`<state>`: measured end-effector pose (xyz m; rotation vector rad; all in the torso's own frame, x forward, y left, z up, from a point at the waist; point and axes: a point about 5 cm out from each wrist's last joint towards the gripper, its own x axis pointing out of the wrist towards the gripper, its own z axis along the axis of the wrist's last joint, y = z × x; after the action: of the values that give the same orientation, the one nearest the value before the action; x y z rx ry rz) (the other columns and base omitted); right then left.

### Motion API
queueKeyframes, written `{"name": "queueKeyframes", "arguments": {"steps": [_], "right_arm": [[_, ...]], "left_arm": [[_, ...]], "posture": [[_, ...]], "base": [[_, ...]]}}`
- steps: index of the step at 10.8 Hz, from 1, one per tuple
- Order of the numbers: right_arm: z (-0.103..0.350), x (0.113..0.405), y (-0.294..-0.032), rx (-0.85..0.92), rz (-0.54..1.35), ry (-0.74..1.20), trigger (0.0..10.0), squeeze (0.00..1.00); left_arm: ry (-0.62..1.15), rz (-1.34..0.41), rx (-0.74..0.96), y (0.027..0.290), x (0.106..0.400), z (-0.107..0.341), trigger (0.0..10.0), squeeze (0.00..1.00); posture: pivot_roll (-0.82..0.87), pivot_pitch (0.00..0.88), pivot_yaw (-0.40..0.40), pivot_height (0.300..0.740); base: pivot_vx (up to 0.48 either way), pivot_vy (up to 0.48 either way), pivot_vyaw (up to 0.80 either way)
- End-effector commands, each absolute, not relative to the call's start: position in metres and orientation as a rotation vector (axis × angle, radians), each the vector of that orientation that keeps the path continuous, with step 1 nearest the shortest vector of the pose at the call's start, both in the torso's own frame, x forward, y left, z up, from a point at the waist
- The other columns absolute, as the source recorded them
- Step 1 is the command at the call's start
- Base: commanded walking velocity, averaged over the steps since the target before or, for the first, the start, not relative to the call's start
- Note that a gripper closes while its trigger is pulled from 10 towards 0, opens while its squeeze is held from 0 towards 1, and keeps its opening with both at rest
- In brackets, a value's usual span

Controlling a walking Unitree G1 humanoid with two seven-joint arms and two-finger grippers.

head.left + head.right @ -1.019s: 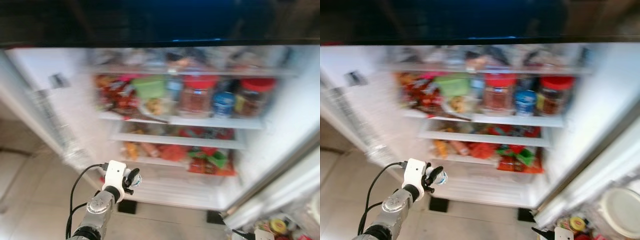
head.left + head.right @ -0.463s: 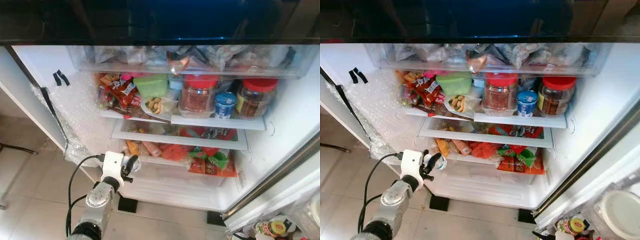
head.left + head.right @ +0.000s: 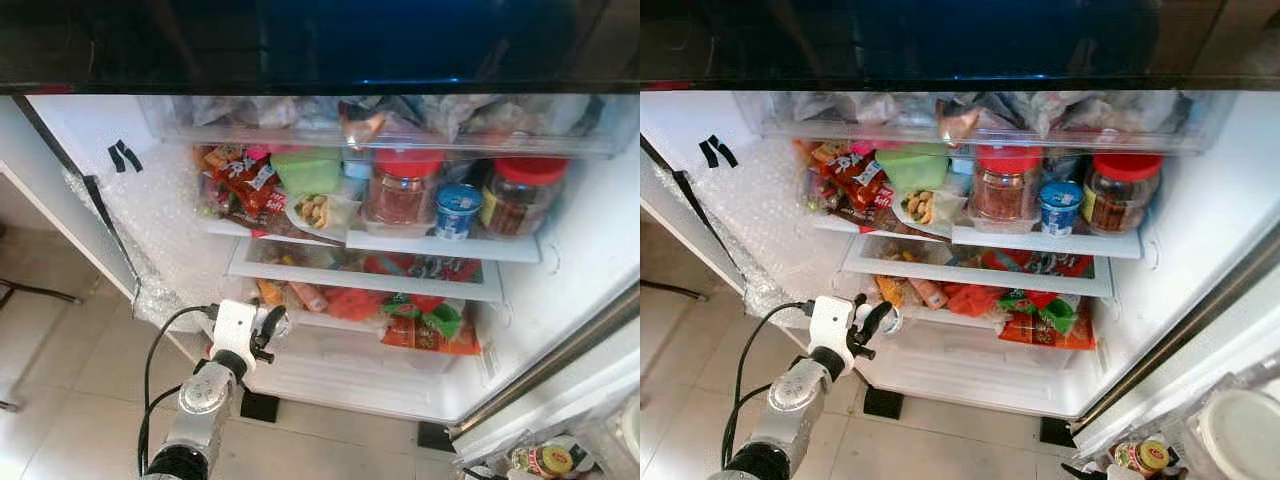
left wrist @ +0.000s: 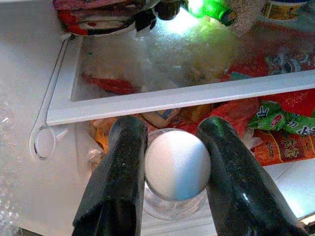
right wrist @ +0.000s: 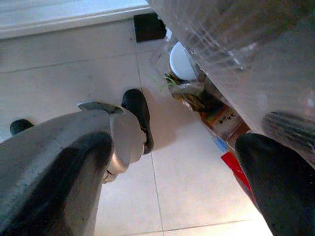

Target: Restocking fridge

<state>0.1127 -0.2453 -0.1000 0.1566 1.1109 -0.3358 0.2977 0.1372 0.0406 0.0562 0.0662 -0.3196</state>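
The fridge (image 3: 590, 230) stands open in front of me with packed shelves. My left gripper (image 3: 270, 325) is raised before the lower left of the fridge, level with the drawer (image 3: 300, 345) under the second shelf. It is shut on a small clear jar with a white lid (image 4: 177, 164); both black fingers (image 4: 123, 162) press the lid's sides. The same jar (image 3: 888, 320) is just outside the drawer's front. My right gripper (image 5: 187, 162) hangs low over the tiled floor, fingers apart with nothing between them.
Two red-lidded jars (image 3: 402, 185), a blue tub (image 3: 458, 210) and a green container (image 3: 308, 170) fill the upper shelf (image 3: 440, 245). Snack packs (image 3: 425, 320) lie below. Bubble wrap (image 3: 160, 230) lines the left wall. Containers (image 3: 1240, 430) sit in the open right door's shelves at lower right.
The head view has gone from blurred to sharp and shifted a little. My left gripper keeps the jar and has edged slightly closer to the fridge.
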Motion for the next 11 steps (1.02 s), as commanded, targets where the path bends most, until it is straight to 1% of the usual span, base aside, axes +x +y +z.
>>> {"name": "queueKeyframes", "arguments": {"steps": [1, 2, 4, 5, 9, 11], "right_arm": [[-0.098, 0.113, -0.251, 0.153, -0.367, 1.098, 10.0, 0.00], [-0.098, 0.113, -0.251, 0.155, -0.367, 1.095, 10.0, 0.00], [-0.098, 0.114, -0.250, 0.160, -0.357, 1.090, 10.0, 0.00], [-0.098, 0.114, -0.249, 0.167, -0.343, 1.080, 10.0, 0.00], [-0.098, 0.114, -0.249, 0.176, -0.340, 1.064, 10.0, 0.00], [-0.096, 0.117, -0.249, 0.209, -0.357, 1.008, 10.0, 0.00]], "left_arm": [[0.069, -0.330, 0.067, 0.138, 0.296, 0.040, 10.0, 0.00], [0.065, -0.336, 0.068, 0.137, 0.297, 0.042, 10.0, 0.00], [0.062, -0.355, 0.069, 0.132, 0.298, 0.043, 10.0, 0.00], [0.058, -0.361, 0.068, 0.130, 0.298, 0.044, 10.0, 0.00], [0.030, -0.386, 0.059, 0.123, 0.300, 0.050, 10.0, 0.00], [0.016, -0.389, 0.051, 0.121, 0.300, 0.053, 10.0, 0.00]], "posture": [[-0.07, 0.096, 0.113, 0.691], [-0.07, 0.091, 0.113, 0.676], [-0.08, 0.085, 0.114, 0.631], [-0.08, 0.081, 0.116, 0.621], [-0.08, 0.093, 0.113, 0.621], [-0.08, 0.110, 0.113, 0.621]], "base": [[0.000, 0.000, 0.00], [0.000, 0.000, 0.00], [0.000, 0.000, 0.00], [0.000, 0.000, 0.00], [0.000, 0.000, 0.00], [0.000, 0.000, 0.00]]}}
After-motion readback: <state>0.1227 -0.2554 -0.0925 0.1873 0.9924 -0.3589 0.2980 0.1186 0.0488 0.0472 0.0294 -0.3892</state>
